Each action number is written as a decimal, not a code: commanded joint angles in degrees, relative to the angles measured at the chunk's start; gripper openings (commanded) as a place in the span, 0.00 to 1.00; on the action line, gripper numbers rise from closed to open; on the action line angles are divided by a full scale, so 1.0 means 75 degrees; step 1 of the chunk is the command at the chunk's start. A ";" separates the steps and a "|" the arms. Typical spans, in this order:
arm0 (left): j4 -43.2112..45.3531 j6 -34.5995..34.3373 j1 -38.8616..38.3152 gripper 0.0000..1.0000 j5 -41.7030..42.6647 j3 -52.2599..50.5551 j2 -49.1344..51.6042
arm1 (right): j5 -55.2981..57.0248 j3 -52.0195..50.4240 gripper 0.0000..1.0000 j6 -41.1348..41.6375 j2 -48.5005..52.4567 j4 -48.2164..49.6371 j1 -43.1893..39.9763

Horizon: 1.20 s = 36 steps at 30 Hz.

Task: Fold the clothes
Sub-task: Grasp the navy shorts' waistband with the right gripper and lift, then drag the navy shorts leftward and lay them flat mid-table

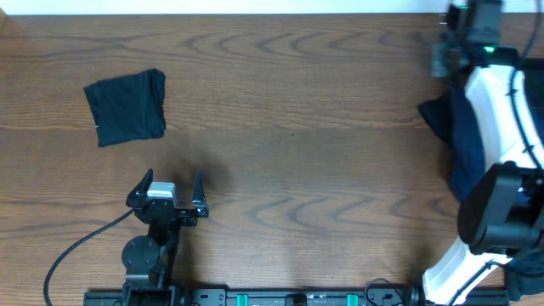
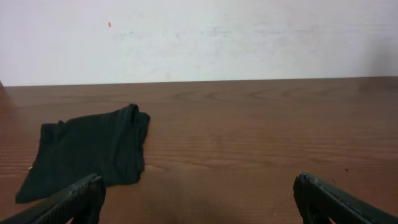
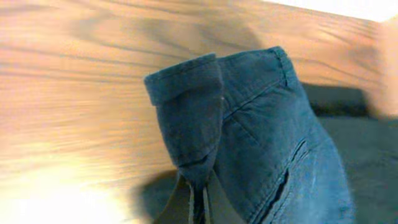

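overhead and wrist views of the table (image 1: pixel 340 170). a: folded garment (image 1: pixel 127 106), a flat dark rectangle near the far left corner, seen again in the left wrist view (image 2: pixel 93 149) lying flat on the wood. b: left gripper (image 1: pixel 172 178), near the front edge on the left side, just in front of the folded garment and apart from it; jaws spread wide, nothing between them. c: blue garment (image 1: pixel 435 115), a rumpled heap at the right edge, partly under the right arm (image 1: pixel 501 102). d: right gripper (image 3: pixel 198 208), jaws closed tight on a raised fold of the blue garment (image 3: pixel 261 137); the seam and hem stand up above the fingertips, which are blurred.
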 commanded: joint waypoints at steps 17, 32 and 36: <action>-0.0259 0.0073 -0.0035 0.98 0.0117 -0.0119 -0.0047 | -0.2771 0.0003 0.01 0.2672 0.1571 0.0434 0.5505; -0.0259 0.0076 -0.0035 0.98 0.0117 -0.0119 -0.0047 | -0.2739 0.0009 0.17 0.2573 0.1824 0.0924 0.6980; -0.0259 0.0073 -0.0035 0.98 0.0117 -0.0119 -0.0047 | -0.2769 0.0125 0.32 0.2291 0.1600 0.0938 0.6697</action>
